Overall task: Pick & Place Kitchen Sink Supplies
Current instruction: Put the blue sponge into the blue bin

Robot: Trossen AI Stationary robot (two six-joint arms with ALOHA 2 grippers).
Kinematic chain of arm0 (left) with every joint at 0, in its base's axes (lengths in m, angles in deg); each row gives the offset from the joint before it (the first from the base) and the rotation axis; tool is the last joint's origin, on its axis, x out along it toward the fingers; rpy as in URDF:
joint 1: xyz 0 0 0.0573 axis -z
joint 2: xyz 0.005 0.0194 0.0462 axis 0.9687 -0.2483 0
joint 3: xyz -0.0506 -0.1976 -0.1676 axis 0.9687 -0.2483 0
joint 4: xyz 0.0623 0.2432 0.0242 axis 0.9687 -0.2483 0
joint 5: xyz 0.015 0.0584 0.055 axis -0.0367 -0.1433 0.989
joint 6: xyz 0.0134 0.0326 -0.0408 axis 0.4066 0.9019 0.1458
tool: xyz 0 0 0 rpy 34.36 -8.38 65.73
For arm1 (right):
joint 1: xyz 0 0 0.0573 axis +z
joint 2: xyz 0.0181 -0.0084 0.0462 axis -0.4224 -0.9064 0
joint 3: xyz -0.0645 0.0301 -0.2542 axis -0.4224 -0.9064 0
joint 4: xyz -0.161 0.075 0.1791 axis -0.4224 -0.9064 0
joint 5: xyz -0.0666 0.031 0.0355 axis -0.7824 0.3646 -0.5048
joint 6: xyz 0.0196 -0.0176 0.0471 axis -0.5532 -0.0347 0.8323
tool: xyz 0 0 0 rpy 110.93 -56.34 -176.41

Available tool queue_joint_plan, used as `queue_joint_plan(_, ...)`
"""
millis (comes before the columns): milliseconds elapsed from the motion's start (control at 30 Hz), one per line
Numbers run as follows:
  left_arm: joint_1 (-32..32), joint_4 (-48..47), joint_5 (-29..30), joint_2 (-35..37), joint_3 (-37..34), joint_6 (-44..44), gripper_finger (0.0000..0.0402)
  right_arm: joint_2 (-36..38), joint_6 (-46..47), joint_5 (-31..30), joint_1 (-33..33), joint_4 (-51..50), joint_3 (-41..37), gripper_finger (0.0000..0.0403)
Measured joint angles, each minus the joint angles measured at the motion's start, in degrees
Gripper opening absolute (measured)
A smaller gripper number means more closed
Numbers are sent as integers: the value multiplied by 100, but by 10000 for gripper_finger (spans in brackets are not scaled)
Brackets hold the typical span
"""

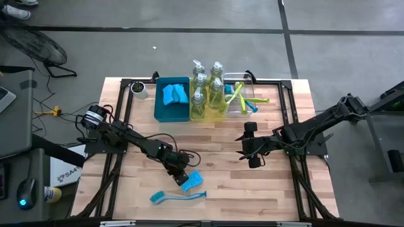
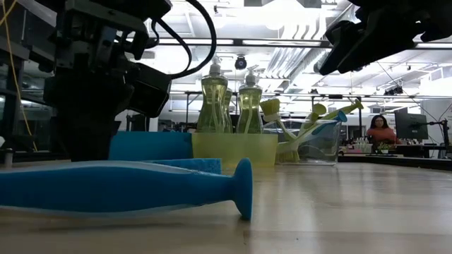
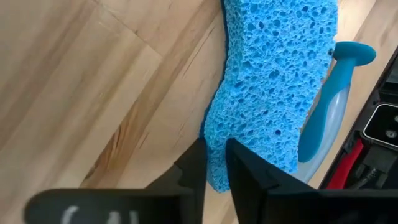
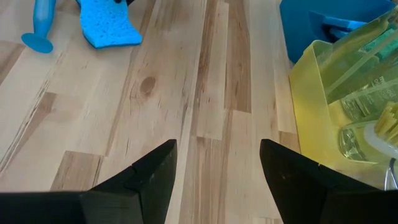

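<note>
Clearly the left gripper (image 3: 214, 163) is pinching only a corner of the blue sponge (image 3: 273, 81) at the frame's lower middle, so it is risking a slip when lifted, while the right gripper (image 4: 217, 180) is hanging open at centre right.

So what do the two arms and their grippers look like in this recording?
Both arms are dark, jointed links with looping black cables. The left gripper has two flat, tapering black fingers; the right gripper has the same dark wedge fingers. A silvery round part sits near the left arm's base.

Grey floor (image 1: 189, 38) crossed by dark seams; bright ceiling lights (image 2: 282, 17); far desks (image 2: 395, 152) (a person (image 2: 381, 130) seated there).
</note>
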Motion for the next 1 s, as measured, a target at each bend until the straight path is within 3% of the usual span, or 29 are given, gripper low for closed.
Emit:
queue_joint_plan(200,-2,-17,10,2,0,208,5,0,79,0,0,0,0,224)
queue_joint_plan(533,-7,-205,456,115,35,536,1,0,236,0,0,0,0,224)
queue_joint_plan(1000,-9,-3712,2305,743,1434,1287,0,2,385,0,0,1,-2,224)
